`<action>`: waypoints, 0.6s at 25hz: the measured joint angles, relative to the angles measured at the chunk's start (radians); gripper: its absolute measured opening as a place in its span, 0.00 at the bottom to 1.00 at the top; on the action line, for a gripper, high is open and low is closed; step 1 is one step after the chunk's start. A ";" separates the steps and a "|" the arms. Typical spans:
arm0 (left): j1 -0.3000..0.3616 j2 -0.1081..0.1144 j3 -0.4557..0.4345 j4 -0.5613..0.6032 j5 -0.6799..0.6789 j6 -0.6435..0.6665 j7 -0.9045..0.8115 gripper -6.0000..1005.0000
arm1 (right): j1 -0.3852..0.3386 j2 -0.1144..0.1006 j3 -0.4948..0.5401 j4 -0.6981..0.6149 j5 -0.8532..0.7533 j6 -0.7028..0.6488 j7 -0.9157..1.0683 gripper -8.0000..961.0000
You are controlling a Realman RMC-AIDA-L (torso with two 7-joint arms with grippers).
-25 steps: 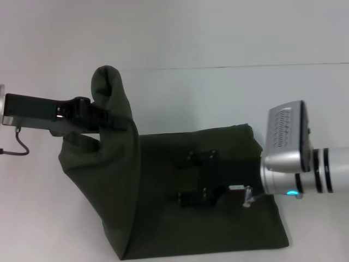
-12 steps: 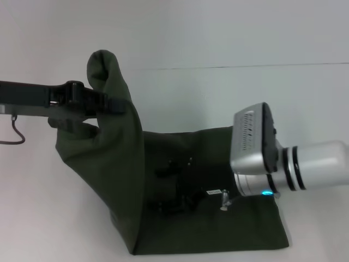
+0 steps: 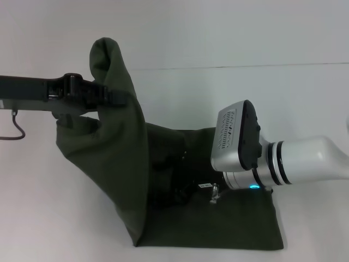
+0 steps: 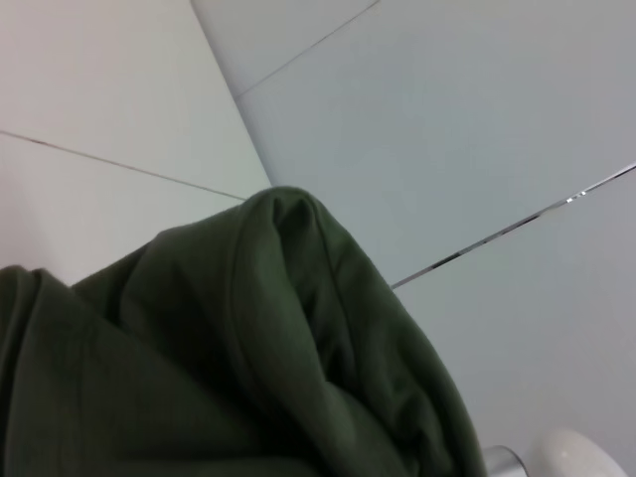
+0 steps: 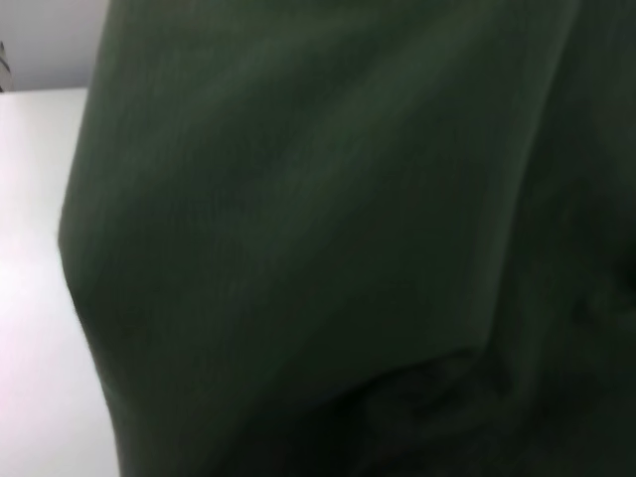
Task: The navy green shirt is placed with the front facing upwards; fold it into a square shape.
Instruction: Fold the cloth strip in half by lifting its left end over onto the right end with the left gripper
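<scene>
The navy green shirt (image 3: pixel 223 226) lies on the white table, plain green side up; no print or collar shows. My left gripper (image 3: pixel 115 98) is shut on the shirt's left part and holds it lifted as a tall hanging flap, folding over toward the right. The bunched cloth fills the lower part of the left wrist view (image 4: pixel 248 368). My right gripper (image 3: pixel 168 180) reaches in from the right, low over the flat part of the shirt, open, with its tips partly hidden behind the hanging flap. The right wrist view shows mostly green cloth (image 5: pixel 328 238) close up.
The white table (image 3: pixel 305 98) surrounds the shirt, with a thin seam line running across its far side. A dark cable (image 3: pixel 16 130) hangs below my left arm. The shirt's near edge lies close to the table's front.
My right gripper has slid left along the shirt, going in behind the lifted flap. My left gripper has risen slightly and carried the flap a little to the right.
</scene>
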 joint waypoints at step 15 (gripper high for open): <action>-0.003 -0.007 0.027 -0.019 -0.018 -0.022 0.014 0.11 | -0.042 -0.014 0.002 -0.035 0.097 -0.007 0.001 0.83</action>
